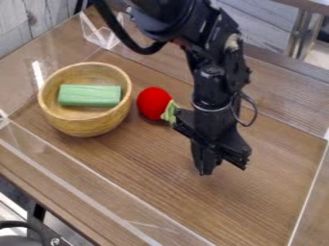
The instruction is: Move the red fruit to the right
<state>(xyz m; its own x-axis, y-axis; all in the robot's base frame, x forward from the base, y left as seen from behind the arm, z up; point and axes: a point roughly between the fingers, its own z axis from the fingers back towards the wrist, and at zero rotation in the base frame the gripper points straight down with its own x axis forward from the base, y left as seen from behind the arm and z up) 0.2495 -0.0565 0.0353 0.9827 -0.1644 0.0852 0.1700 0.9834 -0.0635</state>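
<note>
The red fruit lies on the wooden table, just right of the wooden bowl, its green cap turned toward the arm. My gripper points straight down, a little right of and nearer the camera than the fruit, with its tips close to the tabletop. The fingers are pressed together, shut with nothing between them. A small gap separates the gripper body from the fruit.
A wooden bowl at the left holds a light green oblong block. Clear plastic walls border the table at the front and sides. A clear bracket stands at the back.
</note>
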